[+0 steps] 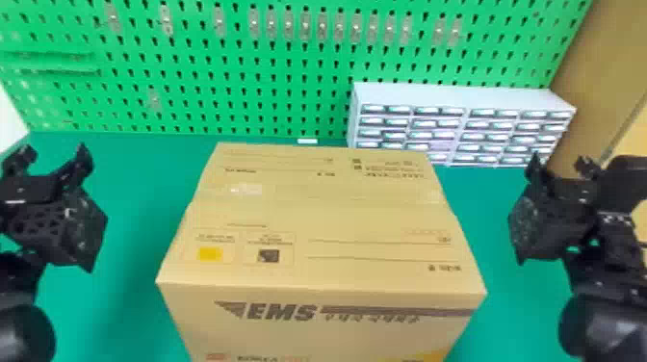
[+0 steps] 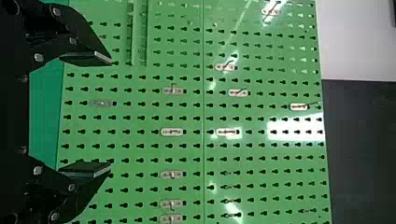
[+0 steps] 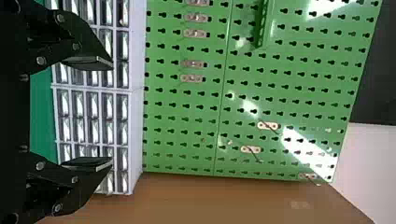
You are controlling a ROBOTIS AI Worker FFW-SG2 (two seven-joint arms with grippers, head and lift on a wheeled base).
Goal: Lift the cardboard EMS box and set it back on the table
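Sitting on the green table (image 1: 491,212), in the lower middle of the head view, the cardboard EMS box (image 1: 317,216) looks stiff but dentable, smooth enough to slip, its weight hard to judge. Its side walls, pressed evenly and fairly low from both sides, seem the best hold; the left gripper (image 2: 111,113), at that view's left edge, and the right gripper (image 3: 112,113), at its right, both have fingers spread, holding nothing
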